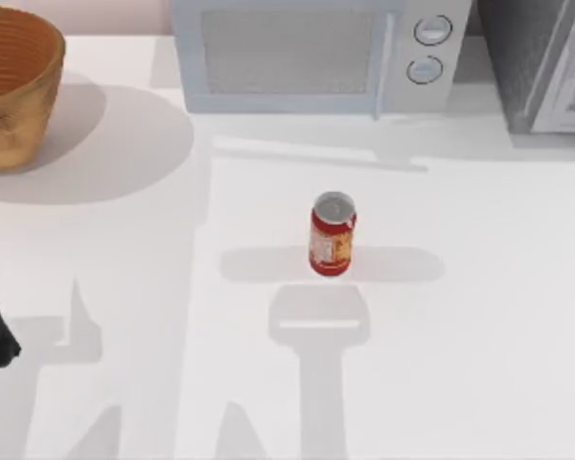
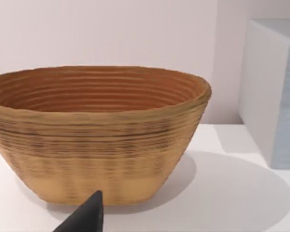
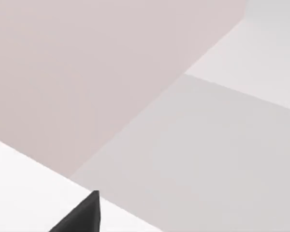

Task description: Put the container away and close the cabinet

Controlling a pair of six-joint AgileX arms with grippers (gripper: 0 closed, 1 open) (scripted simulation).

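The red can (image 1: 333, 235) stands upright mid-surface (image 1: 479, 316), free for a grasp, well in front of the shut microwave-like cabinet (image 1: 316, 53); the woven basket (image 1: 14, 86) sits far left; both arms idle, jaws' state untellable.

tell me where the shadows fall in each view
Top view: the can casts soft shadows to both sides, the basket a wide one rightward; left wrist view: basket shadow pools on the table beside it; right wrist view: flat, even light.
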